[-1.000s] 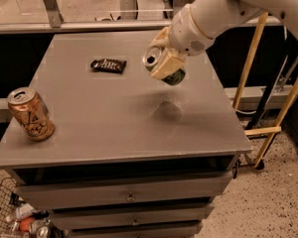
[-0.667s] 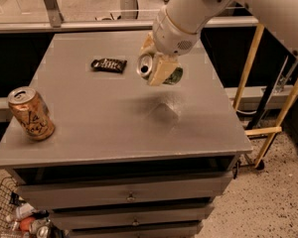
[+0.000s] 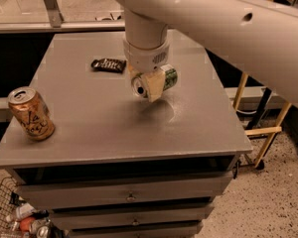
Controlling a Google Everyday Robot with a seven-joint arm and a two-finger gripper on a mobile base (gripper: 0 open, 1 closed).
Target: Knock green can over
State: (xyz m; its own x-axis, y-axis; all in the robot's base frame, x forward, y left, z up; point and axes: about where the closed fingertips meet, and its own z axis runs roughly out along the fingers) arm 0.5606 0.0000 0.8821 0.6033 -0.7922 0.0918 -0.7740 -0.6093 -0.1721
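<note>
The green can [image 3: 165, 80] is held on its side in my gripper [image 3: 151, 85], with its silver top [image 3: 138, 87] pointing toward the camera. It hangs a little above the middle of the grey table [image 3: 99, 128]. My gripper is shut on the can, and one pale finger [image 3: 154, 87] covers most of the can's body. My white arm comes in from the upper right and fills the top of the view.
An orange-bronze can [image 3: 31, 114] stands upright near the table's left front edge. A dark snack wrapper [image 3: 108, 64] lies at the back, left of the gripper. Drawers [image 3: 129, 195] are under the tabletop. A basket with litter [image 3: 20, 219] sits at lower left.
The gripper with the green can has moved left and forward toward the table's middle. The arm now reaches across the top of the view.
</note>
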